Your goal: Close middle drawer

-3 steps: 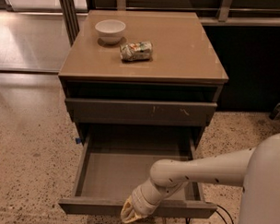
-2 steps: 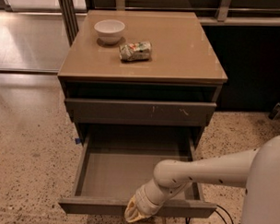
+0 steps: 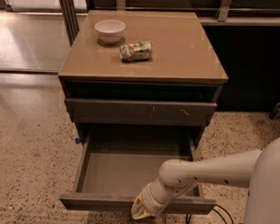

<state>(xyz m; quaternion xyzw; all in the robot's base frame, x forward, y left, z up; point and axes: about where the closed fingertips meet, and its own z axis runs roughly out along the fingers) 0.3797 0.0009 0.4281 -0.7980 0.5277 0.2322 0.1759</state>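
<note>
The middle drawer (image 3: 128, 171) is pulled far out of the cabinet, showing its smooth grey inside. Its plain front panel (image 3: 95, 202) runs along the bottom of the view. My gripper (image 3: 140, 211) sits at the outer face of that front panel, near its middle, at the end of my white arm (image 3: 207, 169) that reaches in from the right. Above the open drawer is a shut drawer front with white scratch marks (image 3: 140, 111).
A white bowl (image 3: 110, 30) and a crumpled drink can (image 3: 135, 51) lie on the cabinet top (image 3: 188, 51). Speckled floor lies to the left (image 3: 33, 142). A black cable (image 3: 219, 218) lies on the floor at the lower right.
My gripper has shifted slightly to the right along the drawer's front panel. The drawer is slightly further in than before.
</note>
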